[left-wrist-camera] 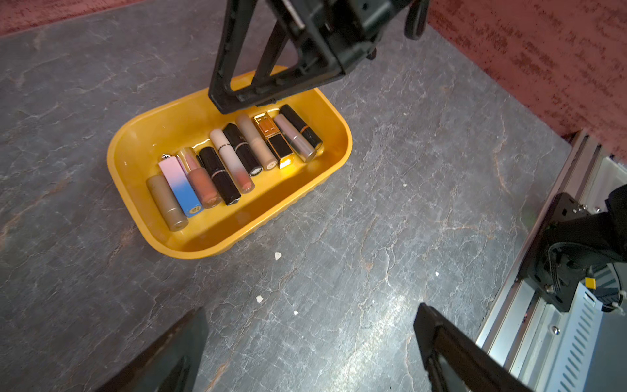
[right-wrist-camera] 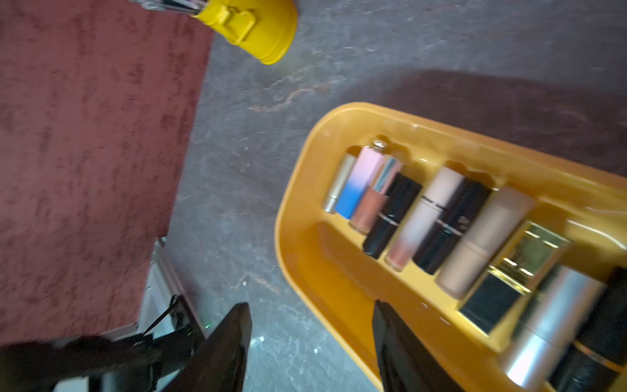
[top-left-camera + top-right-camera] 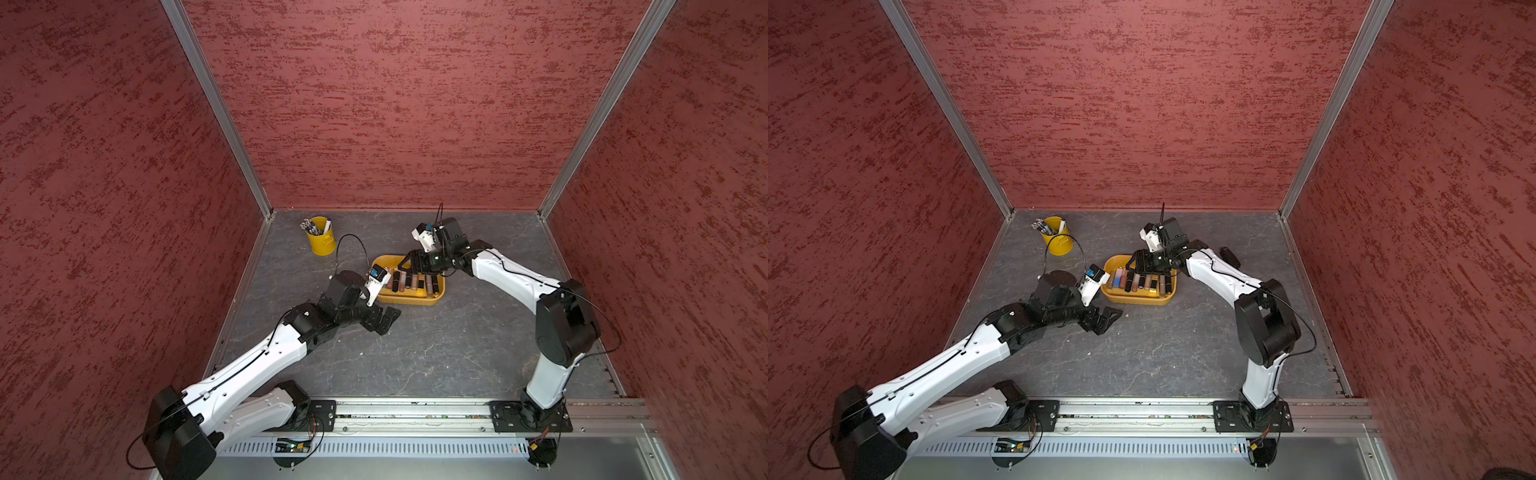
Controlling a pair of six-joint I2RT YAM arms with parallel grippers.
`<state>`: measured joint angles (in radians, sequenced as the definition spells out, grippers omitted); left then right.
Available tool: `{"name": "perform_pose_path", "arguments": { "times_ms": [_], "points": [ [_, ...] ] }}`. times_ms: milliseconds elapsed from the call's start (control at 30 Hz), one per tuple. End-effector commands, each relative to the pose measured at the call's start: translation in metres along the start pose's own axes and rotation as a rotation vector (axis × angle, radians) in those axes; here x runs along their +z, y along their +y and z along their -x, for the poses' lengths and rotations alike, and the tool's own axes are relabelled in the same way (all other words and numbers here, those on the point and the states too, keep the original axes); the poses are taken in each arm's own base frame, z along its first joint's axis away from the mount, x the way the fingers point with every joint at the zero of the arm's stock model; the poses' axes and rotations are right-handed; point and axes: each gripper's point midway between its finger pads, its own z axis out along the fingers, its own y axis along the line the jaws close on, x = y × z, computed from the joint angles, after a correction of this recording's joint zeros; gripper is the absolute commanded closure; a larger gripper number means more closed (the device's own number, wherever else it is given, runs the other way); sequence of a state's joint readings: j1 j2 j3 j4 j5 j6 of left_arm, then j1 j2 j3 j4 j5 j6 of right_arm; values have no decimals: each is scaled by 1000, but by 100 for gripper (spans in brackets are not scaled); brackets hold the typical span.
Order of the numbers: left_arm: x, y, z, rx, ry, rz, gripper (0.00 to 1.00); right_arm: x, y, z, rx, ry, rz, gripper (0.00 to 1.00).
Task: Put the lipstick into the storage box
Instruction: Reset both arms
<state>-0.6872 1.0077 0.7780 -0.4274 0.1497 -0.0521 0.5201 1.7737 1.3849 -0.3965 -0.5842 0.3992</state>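
Observation:
The storage box, a shallow yellow-orange tub, sits mid-table in both top views. Several lipsticks lie side by side in a row inside it. My right gripper hovers over the middle of the box, toward its back, open with nothing between its fingers. In the right wrist view one finger stands over the box's rim and the other over the table. My left gripper stands wide open above bare table in front of the box, holding nothing.
A small yellow bucket with pens stands at the back left. A small black oblong thing lies on the table behind the right arm. Red walls close three sides, and a metal rail runs along the front.

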Motion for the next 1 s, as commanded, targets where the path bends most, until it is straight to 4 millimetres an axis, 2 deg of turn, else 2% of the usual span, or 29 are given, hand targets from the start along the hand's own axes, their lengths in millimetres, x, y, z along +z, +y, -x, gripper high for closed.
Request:
{"name": "perform_pose_path", "arguments": {
  "times_ms": [0, 167, 233, 300, 333, 567, 700, 967],
  "points": [
    [-4, 5, 15, -48, -84, 13, 0, -18, 30, -2, -134, -32, 124, 36],
    [-11, 15, 23, -112, -143, 35, 0, -34, 33, -18, -226, -62, 129, 28],
    [-16, 18, 27, -135, -176, 41, 0, -38, 36, -24, -263, -70, 143, 20],
    [-20, 22, 30, -160, -211, 45, 0, -43, 38, -29, -301, -84, 156, 4],
    [-23, 25, 31, -173, -230, 47, 0, -46, 39, -31, -322, -101, 160, 1],
    [-37, 43, 30, -238, -290, 99, 0, -78, 49, -35, -576, -314, 137, 2],
    [-45, 72, 23, -324, -333, 252, 0, -95, 44, -34, -665, -422, 62, 2],
    [-81, 111, 13, -274, -503, 486, 0, -135, 7, -21, -646, -621, -227, 2]
  ]
}}
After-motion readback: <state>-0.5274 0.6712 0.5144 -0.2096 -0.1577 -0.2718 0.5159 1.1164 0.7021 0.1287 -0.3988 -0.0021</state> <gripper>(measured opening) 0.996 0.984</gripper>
